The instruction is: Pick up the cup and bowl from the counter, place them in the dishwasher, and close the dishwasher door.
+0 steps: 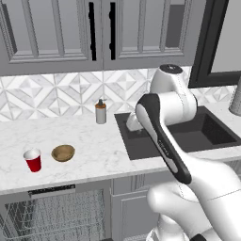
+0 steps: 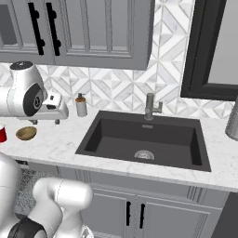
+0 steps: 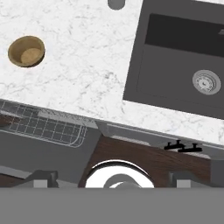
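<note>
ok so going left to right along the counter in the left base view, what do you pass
small red plastic cup with white rim → shallow tan wooden bowl → tan-topped grey soap dispenser bottle → dark inset sink

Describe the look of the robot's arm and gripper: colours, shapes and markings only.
The arm is glossy white, built of thick rounded segments with bulbous joints. Dark, nearly black bands and caps mark the joints, and one long dark strip curves along a link. The gripper is a pale boxy block with short dark fingertips. No cables or lettering show.

The cup [image 2: 2, 133] is cut by the right base view's edge, and the pincer is visible there.
</note>
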You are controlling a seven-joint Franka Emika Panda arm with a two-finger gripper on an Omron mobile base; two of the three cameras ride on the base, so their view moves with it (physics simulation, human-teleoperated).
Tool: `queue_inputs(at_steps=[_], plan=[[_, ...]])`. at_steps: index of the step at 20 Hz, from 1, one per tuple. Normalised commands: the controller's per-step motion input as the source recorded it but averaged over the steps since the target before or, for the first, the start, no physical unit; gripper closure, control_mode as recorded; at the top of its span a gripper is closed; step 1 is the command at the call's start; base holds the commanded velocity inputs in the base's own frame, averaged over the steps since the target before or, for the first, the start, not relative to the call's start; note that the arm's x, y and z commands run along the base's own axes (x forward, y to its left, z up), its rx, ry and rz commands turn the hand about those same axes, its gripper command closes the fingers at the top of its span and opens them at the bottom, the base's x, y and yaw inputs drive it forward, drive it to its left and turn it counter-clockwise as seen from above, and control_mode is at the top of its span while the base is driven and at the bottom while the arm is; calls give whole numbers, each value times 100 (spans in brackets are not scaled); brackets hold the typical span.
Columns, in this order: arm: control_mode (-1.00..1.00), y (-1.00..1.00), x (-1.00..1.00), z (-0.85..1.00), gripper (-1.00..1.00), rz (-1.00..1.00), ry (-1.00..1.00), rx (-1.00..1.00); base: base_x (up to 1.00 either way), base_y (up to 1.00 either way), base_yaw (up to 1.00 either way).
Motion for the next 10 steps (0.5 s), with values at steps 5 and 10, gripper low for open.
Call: queue_inputs(at_steps=[5,10], plan=[[-100,37,0,0,-100,10,1,0,0,0,0],[-100,51,0,0,-100,1,0,0,0,0,0]])
